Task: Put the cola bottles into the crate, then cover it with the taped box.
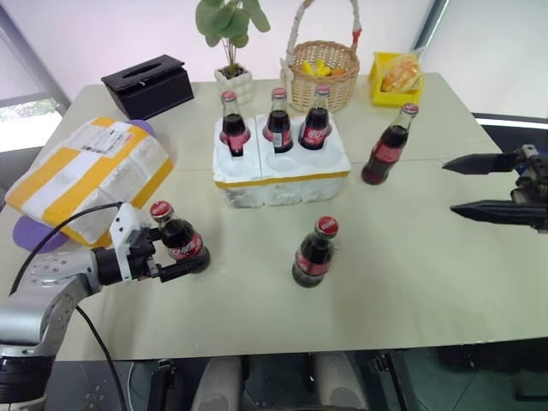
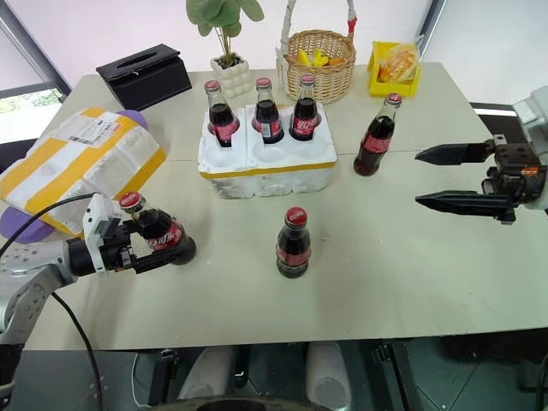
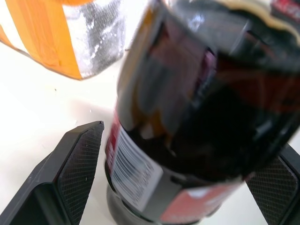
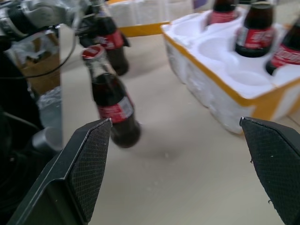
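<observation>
3 cola bottles (image 1: pixel 276 120) sit in the crate (image 1: pixel 281 175) back wells; 3 front wells free. Left gripper (image 1: pixel 171 253) jaws wide, straddling an upright bottle (image 1: pixel 178 238), not clamped yet. Right gripper (image 1: pixel 469 185) open, idle. Taped box (image 1: pixel 92 171) waits far left.

No legible text on labels.

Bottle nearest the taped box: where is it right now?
In the left eye view it stands upright at the table's front left, between the open fingers of the left hand, beside the taped box; that cola bottle is not yet in the crate.
</observation>
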